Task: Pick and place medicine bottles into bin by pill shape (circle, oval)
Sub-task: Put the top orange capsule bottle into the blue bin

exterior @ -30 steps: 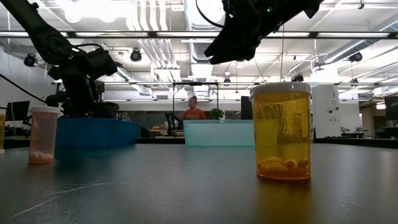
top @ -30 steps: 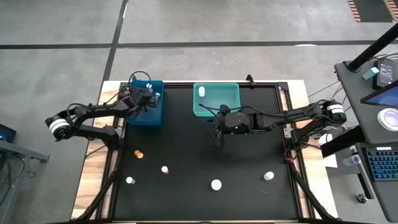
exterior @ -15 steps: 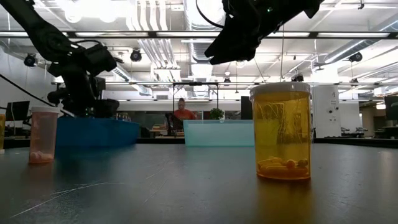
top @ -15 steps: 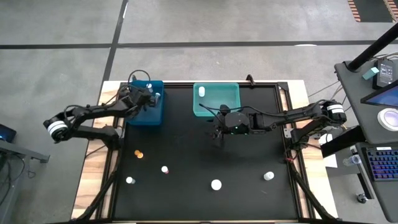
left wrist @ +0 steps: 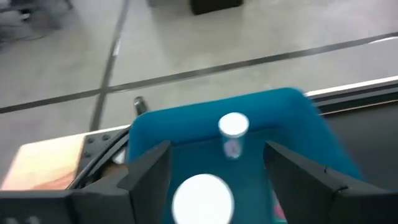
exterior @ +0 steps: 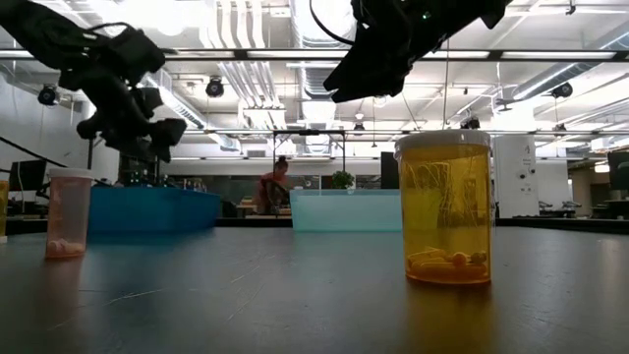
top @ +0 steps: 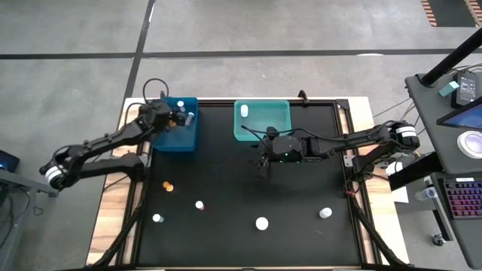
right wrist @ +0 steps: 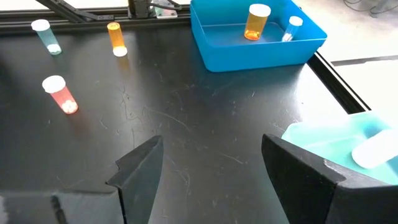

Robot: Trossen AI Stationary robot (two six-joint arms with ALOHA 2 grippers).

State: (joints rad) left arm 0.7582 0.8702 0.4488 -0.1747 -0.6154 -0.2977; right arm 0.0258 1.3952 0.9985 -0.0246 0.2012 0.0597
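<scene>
My left gripper hangs open above the blue bin, holding nothing. Under it in the bin stand a clear white-capped bottle and a second bottle seen by its white cap. My right gripper waits open over the mat, just near of the teal bin, which holds a white bottle. Several bottles stand on the mat: an orange one, a pink one, another, an amber one and one at the right.
The two bins sit side by side at the mat's far edge. The mat between the bins and the near row of bottles is bare. A wooden border and metal frame ring the mat. A person moves in the room behind.
My left gripper has risen from inside the blue bin to well above its rim and drawn back a little toward the table's left edge, leaving the bottles standing in the bin. My right arm has kept still.
</scene>
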